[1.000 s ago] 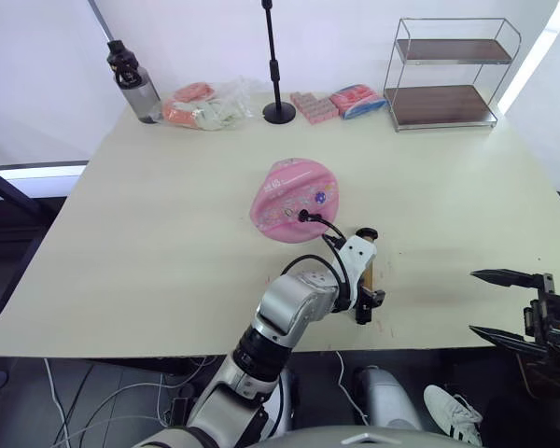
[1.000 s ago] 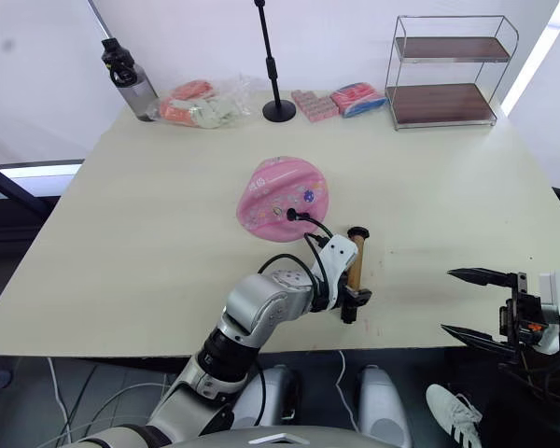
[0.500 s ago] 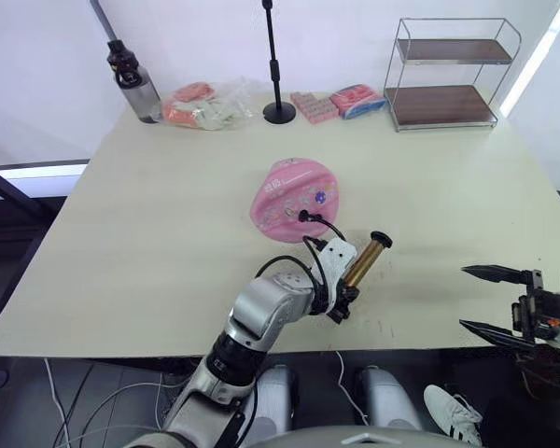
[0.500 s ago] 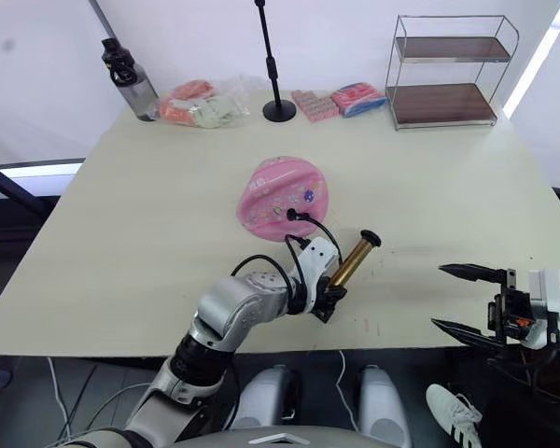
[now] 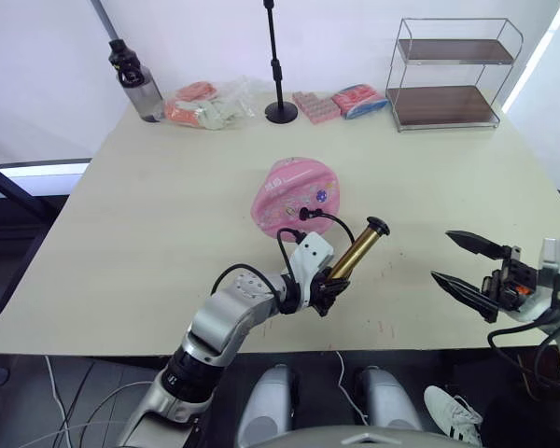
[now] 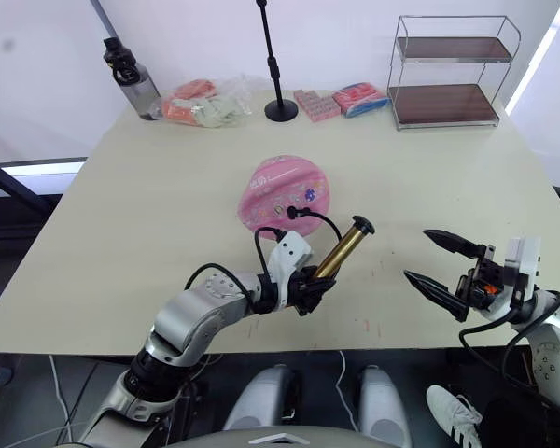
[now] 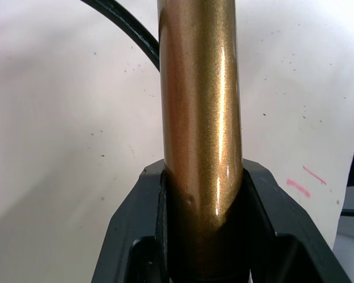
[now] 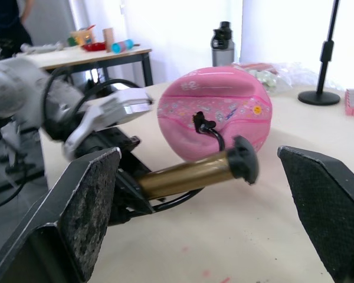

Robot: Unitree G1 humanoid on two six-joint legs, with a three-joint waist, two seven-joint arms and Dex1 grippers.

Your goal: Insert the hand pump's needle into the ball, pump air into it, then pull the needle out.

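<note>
The pink ball (image 5: pixel 296 196) lies mid-table, partly inflated, with flower prints. The needle's black fitting (image 5: pixel 303 214) sits against its near side; the pin itself is hidden. A thin black hose (image 5: pixel 331 220) loops from it to the hand pump (image 5: pixel 355 254). My left gripper (image 5: pixel 325 287) is shut on the lower end of the bronze cylinder (image 7: pixel 197 100), a finger (image 7: pixel 143 200) on each side. The pump slants up to the right, its black top end (image 5: pixel 378 225) free. My right gripper (image 5: pixel 441 255) hovers open to the pump's right, fingers (image 8: pixel 82 206) spread wide, with the ball (image 8: pixel 215 112) in front of it.
Along the table's far edge stand a water bottle (image 5: pixel 134 82), a plastic bag of items (image 5: pixel 205 103), a black stand (image 5: pixel 280 110), pink packets (image 5: pixel 315 105) and a wire shelf (image 5: pixel 453 75). The table's front edge (image 5: pixel 392 341) runs just below both grippers.
My left arm has swung left, tilting the pump so its top points up and right. My right gripper has risen and moved in over the table toward the pump.
</note>
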